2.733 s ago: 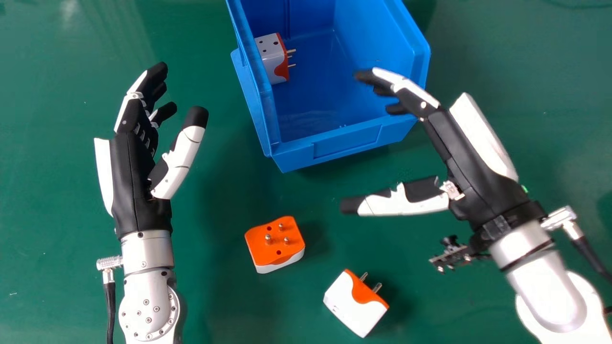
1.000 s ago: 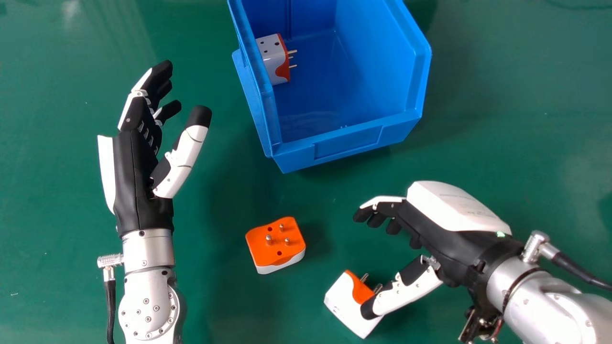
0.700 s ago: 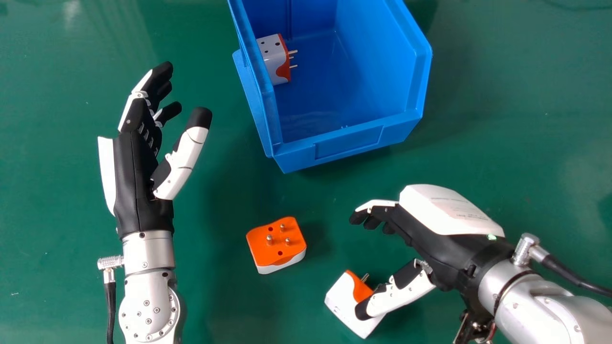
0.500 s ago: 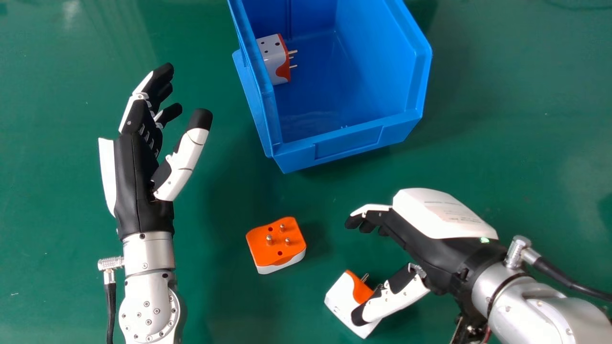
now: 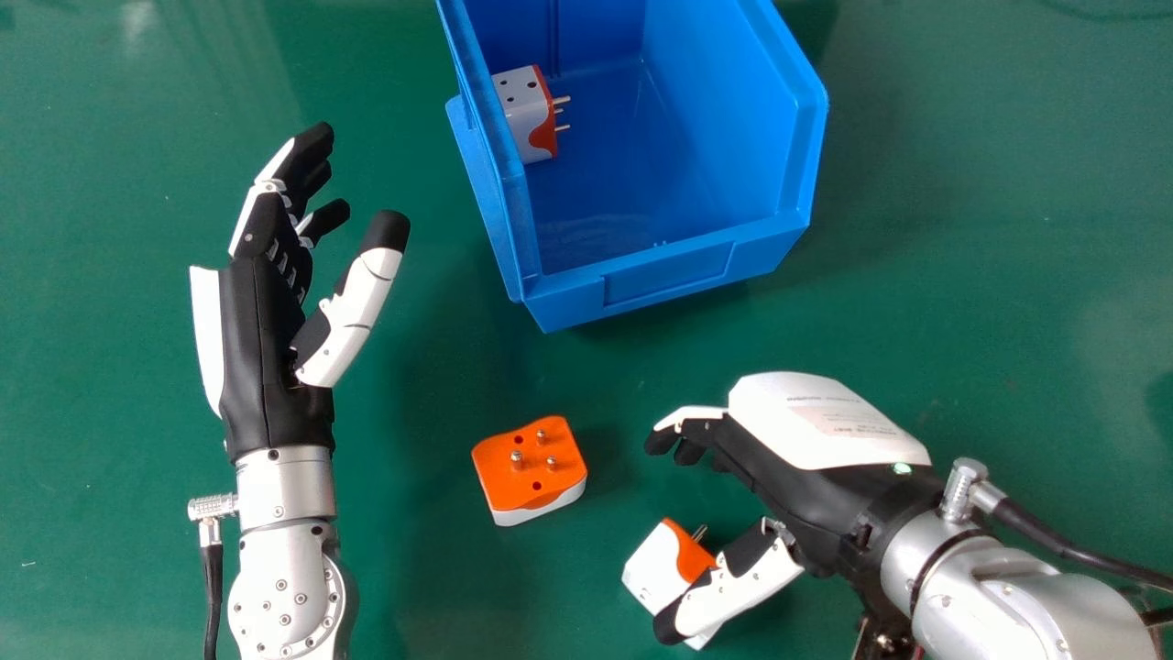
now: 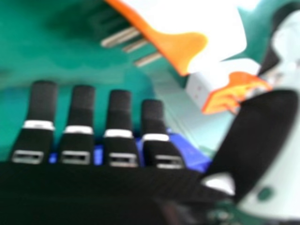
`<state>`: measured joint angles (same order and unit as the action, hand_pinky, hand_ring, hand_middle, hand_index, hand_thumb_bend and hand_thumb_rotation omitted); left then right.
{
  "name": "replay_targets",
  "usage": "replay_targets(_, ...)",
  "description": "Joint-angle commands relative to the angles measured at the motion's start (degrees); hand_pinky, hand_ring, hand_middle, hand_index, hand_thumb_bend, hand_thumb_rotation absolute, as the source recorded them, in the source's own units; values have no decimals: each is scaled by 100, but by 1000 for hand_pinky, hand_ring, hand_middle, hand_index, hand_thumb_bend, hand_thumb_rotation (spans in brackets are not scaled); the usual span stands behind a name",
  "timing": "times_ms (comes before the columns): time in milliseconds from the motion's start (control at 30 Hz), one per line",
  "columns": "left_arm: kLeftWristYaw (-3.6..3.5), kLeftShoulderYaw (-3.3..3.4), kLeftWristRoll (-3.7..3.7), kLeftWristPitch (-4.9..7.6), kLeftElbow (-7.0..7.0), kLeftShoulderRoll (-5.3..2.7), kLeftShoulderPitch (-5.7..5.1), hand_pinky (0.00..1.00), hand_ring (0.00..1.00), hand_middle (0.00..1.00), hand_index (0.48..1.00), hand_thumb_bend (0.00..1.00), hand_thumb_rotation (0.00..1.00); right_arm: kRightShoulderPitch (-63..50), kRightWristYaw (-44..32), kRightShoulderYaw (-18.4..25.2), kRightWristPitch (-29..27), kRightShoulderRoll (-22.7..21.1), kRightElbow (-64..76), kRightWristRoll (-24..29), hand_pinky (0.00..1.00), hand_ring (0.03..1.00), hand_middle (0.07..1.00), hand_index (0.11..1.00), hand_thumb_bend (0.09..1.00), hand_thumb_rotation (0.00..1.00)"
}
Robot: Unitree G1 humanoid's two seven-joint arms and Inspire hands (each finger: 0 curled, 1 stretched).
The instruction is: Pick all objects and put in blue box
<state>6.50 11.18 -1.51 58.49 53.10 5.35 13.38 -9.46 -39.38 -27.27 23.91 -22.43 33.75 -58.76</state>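
one adapter [image 5: 646, 568] partly behind right hand's [image 5: 806, 504] thumb | fingers angled inward, apart from thumb | left hand [image 5: 252, 339] spread

The left hand [image 5: 257, 339] sits open on the left, fingers upward; the right hand [image 5: 797, 490], lower right, has its thumb held wide.

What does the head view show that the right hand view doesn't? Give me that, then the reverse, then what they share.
Head view: the plug lying inside the blue box, the box's open inside, and the whole left hand.

Right hand view: all three pins of the plug nearest the right hand, in full view.

Both: the right hand with its fingers and thumb, that nearest plug, the other loose plug on the green table, and blue that is likely the box behind the fingers.
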Motion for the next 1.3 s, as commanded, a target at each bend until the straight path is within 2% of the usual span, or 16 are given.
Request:
replay_targets(0,12,-25,-9,85,-106,3,-20,801,875,870,804,751,537,40,-11,-7,-85,61,69,-70,648,747,781,786,731,342)
replay_targets(300,7,-38,-14,89,-158,-3,-75,803,876,870,805,753,539,-267,406,-139,-486,112,105,-323,604,714,757,766,753,226)
replay_targets(533,16,-42,-21,107,-152,-9,-74,802,874,870,804,753,539,-395,443,-140,-561,215,116,-614,559,678,732,746,786,173)
replay_targets(633,43,-46,-49,103,-164,-9,-87,801,872,869,804,751,541,-480,553,-143,-611,235,74,-703,514,638,705,731,826,131)
replay_targets(733,78,-44,-71,91,-174,-12,-101,797,871,870,804,751,545,-549,644,-162,-643,264,-50,-810,426,544,632,719,769,102)
replay_targets(833,45,-47,-30,82,-179,-12,-112,797,871,869,803,751,544,-610,765,-178,-706,257,-215,-862,409,526,618,715,755,98)
replay_targets(900,18,-45,-7,88,-169,0,-107,799,873,871,805,750,544,-659,947,-205,-841,167,-324,-927,398,518,606,704,714,83)
replay_targets(1167,-48,-36,43,53,-193,5,-88,806,877,874,807,750,542,-665,1214,-174,-1210,40,-635,-962,386,520,613,687,674,60)
replay_targets(1267,-57,-35,53,50,-206,-4,-87,805,877,873,805,756,542,-614,1120,-202,-1238,55,-703,-989,412,570,659,694,651,113)
